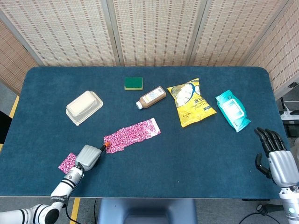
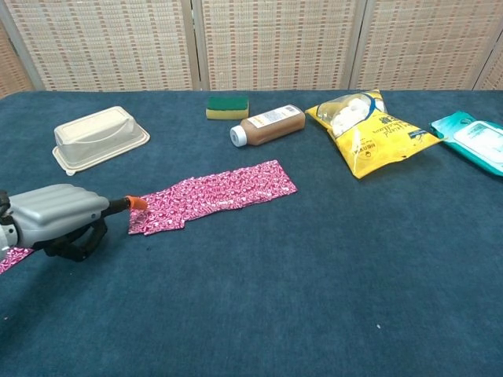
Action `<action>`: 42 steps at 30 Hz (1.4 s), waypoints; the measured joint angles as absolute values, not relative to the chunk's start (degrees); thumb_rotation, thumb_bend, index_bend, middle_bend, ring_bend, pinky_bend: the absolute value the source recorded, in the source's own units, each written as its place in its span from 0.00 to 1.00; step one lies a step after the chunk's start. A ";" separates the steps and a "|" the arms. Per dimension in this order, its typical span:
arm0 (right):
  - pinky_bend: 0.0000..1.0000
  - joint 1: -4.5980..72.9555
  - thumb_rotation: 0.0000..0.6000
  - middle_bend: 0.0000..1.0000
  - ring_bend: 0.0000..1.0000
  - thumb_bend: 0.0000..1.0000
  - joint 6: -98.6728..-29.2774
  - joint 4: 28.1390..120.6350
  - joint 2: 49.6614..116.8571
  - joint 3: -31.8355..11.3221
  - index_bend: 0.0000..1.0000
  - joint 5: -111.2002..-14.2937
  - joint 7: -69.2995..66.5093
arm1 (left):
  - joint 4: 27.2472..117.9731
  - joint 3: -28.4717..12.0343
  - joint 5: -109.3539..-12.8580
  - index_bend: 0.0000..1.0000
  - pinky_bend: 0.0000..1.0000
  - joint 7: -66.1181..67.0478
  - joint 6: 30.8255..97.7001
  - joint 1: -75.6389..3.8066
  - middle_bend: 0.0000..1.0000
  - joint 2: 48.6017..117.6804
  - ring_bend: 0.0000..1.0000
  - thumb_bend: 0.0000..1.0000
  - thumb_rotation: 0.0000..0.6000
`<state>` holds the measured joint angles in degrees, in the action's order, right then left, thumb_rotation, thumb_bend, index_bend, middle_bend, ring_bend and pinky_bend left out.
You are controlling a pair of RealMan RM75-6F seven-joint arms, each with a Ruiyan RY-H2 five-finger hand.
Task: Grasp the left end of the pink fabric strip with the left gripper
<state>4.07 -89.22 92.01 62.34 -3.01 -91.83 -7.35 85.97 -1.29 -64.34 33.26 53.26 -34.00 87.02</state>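
The pink patterned fabric strip (image 1: 133,134) (image 2: 216,195) lies flat on the blue table, running from lower left to upper right. My left hand (image 1: 88,155) (image 2: 59,216) sits just left of it, grey back up. Its orange fingertip (image 1: 106,146) (image 2: 135,203) touches the strip's left end. I see no fabric lifted or pinched, and the underside of the hand is hidden. My right hand (image 1: 275,156) hovers at the table's right edge with its fingers apart and nothing in it; the chest view does not show it.
A second small pink piece (image 1: 67,162) (image 2: 12,259) lies left of my left hand. Behind the strip are a white lidded box (image 1: 84,107), a green sponge (image 1: 133,83), a brown bottle (image 1: 152,97), a yellow snack bag (image 1: 190,101) and a teal wipes pack (image 1: 232,110).
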 measured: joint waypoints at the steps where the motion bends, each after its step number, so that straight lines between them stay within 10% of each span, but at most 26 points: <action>1: 0.06 4.07 1.00 0.06 0.00 0.74 -89.17 92.03 62.33 -2.99 0.03 -91.83 -7.35 | 85.77 -1.28 -63.73 0.10 0.64 33.76 52.88 -34.25 0.71 87.20 0.75 0.83 1.00; 12: 0.06 4.15 1.00 0.06 0.00 0.74 -88.85 92.21 62.30 -2.99 0.03 -91.52 -7.21 | 86.27 -0.10 -58.81 0.38 0.64 37.48 52.58 -34.94 0.70 86.14 0.75 0.83 1.00; 31: 0.06 4.21 1.00 0.06 0.00 0.74 -88.22 92.57 62.16 -2.81 0.03 -91.22 -6.49 | 81.20 -0.06 -49.14 0.37 0.65 46.75 58.32 -34.68 0.70 85.81 0.75 0.83 1.00; 42: 0.06 4.53 1.00 0.06 0.00 0.74 -87.26 92.53 62.20 -3.02 0.03 -90.34 -6.20 | 80.67 -0.86 -56.31 0.19 0.70 39.12 65.68 -32.35 0.62 85.56 0.74 0.75 1.00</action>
